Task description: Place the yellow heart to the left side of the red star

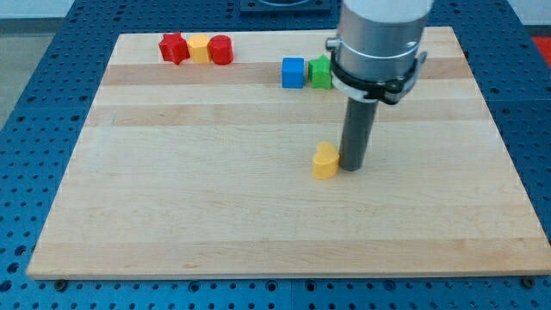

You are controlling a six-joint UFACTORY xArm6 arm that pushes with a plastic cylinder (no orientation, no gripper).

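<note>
The yellow heart (pixel 325 161) lies near the middle of the wooden board (pixel 215 207). My tip (pixel 354 167) stands right beside it on its right, touching or nearly touching it. The red star (pixel 173 48) sits at the view's top left, far from the heart. A yellow block (pixel 199 49) lies against the star's right side, and a red cylinder-like block (pixel 220 50) lies to the right of that.
A blue cube (pixel 294 72) and a green block (pixel 320 72) lie side by side at the top centre, just left of the arm's grey body (pixel 379 43). The board rests on a blue perforated table.
</note>
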